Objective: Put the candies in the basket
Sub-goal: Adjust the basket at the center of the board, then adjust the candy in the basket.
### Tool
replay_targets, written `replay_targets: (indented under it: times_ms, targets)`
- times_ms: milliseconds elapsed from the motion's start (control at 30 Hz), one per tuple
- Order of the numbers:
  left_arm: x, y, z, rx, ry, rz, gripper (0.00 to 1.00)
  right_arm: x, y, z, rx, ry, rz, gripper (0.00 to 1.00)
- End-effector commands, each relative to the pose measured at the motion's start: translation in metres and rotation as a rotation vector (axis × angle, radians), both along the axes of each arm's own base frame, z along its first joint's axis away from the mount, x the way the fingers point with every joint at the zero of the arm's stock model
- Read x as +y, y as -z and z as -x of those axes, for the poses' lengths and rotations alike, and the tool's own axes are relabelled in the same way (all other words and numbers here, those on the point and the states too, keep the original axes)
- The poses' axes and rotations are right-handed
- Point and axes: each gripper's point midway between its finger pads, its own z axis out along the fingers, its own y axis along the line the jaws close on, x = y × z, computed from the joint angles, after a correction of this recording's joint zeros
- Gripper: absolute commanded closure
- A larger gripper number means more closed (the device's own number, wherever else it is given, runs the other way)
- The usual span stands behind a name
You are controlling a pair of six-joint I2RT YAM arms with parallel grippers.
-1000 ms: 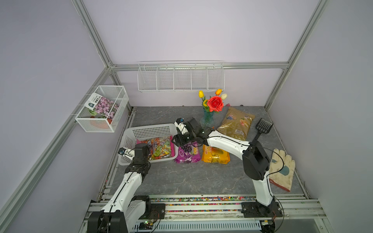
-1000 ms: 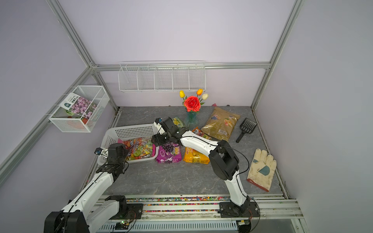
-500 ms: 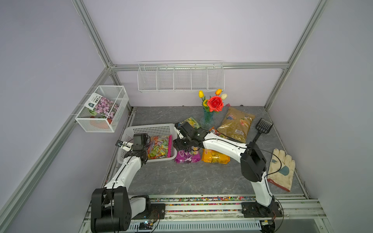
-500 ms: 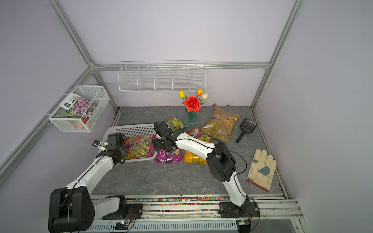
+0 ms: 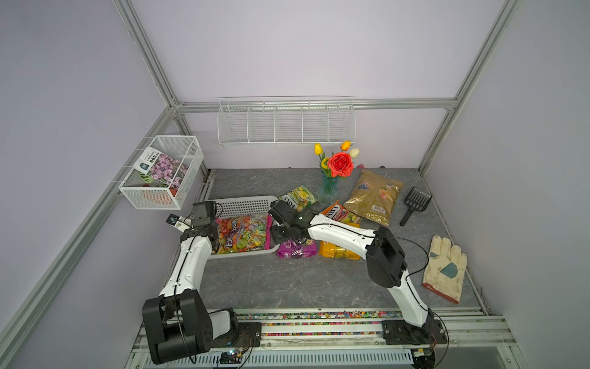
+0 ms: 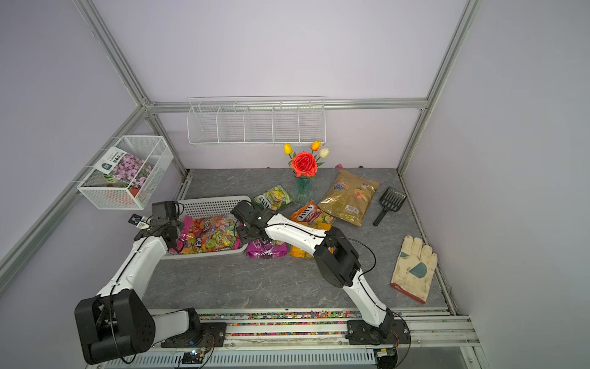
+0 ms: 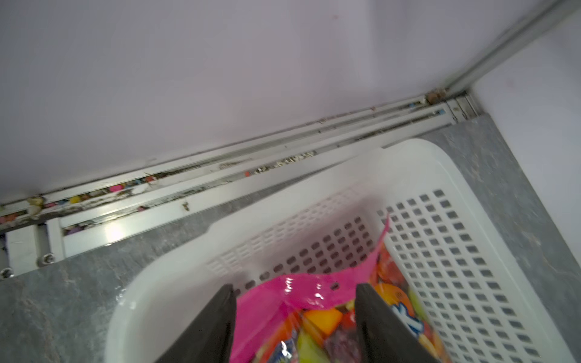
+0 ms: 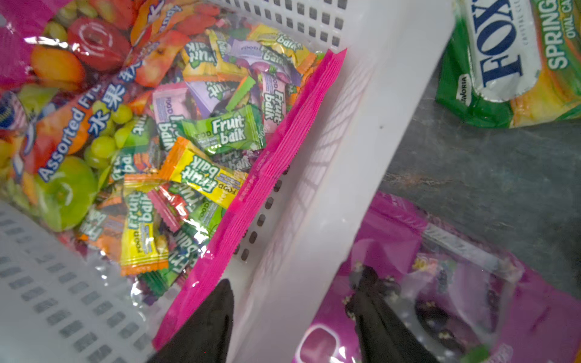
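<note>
— Candies: where are they now?

— Only the pink bag (image 5: pixel 244 234) lies in the basket (image 5: pixel 242 204), at the bench's left edge. The purple bag (image 5: pixel 297 250) and four others are on the bench beside it.

— And the tools?

— The left tool (image 7: pixel 294 317) is open around the pink bag's end, not pinching it. The right tool (image 8: pixel 294 317) is open too, straddling the basket's rim — holding nothing.

— Next step?

— Probably the pink bag: close the left tool on it, then move it.
</note>
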Motion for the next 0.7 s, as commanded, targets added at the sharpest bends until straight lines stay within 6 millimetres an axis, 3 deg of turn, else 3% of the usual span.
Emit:
replay_targets:
  times_ms: [0, 100, 233, 467, 667]
  targets:
    - [-0.038, -0.002, -0.01, 0.024, 0.232, 0.122, 0.39, -0.01, 0.014, -0.004, -0.003, 0.025, 0.079, 0.48]
    - [-0.07, -0.009, -0.021, -0.043, 0.409, 0.212, 0.47, -0.012, 0.013, -0.007, -0.022, 0.025, 0.09, 0.62]
    - [-0.112, -0.01, -0.034, -0.091, 0.617, 0.316, 0.53, -0.011, 0.01, -0.007, -0.026, 0.019, 0.084, 0.72]
    - [-0.122, 0.043, -0.032, 0.054, 0.605, 0.419, 0.51, -0.017, -0.003, -0.005, -0.044, 0.0, 0.1, 0.75]
    - [-0.133, 0.059, -0.008, 0.078, 0.581, 0.43, 0.51, -0.022, -0.01, 0.004, -0.031, -0.043, 0.101, 0.77]
